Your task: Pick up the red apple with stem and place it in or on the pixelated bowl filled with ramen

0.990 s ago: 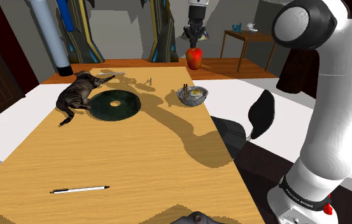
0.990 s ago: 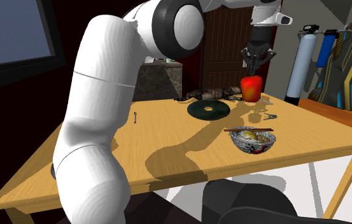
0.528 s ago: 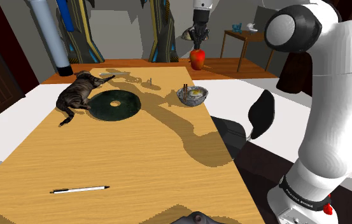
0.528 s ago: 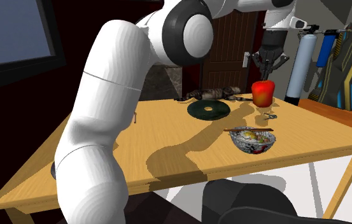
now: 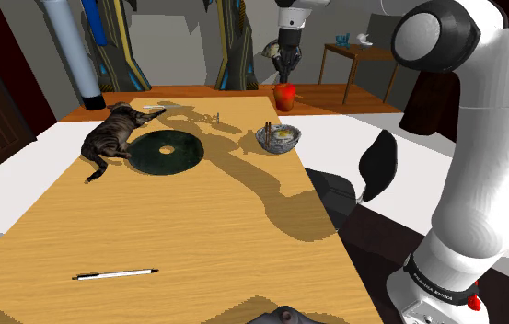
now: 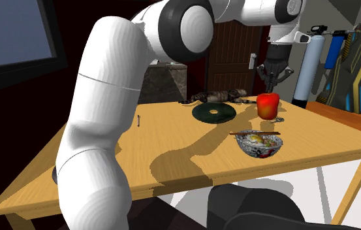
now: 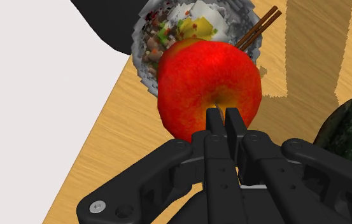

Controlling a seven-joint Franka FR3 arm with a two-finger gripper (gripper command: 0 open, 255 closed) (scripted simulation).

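red apple (image 6: pixel 267 106) | below jaws (closed, not touching it) | ramen bowl (image 6: pixel 262 151) near

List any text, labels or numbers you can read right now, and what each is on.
White lettering on the arm's dark base ring: too small to read.
No text on the apple, ramen bowl, disc or pen.

The apple (image 7: pixel 207 73) hides part of the ramen bowl (image 7: pixel 142 54); the picture's edge cuts the dark disc (image 7: pixel 351 127)
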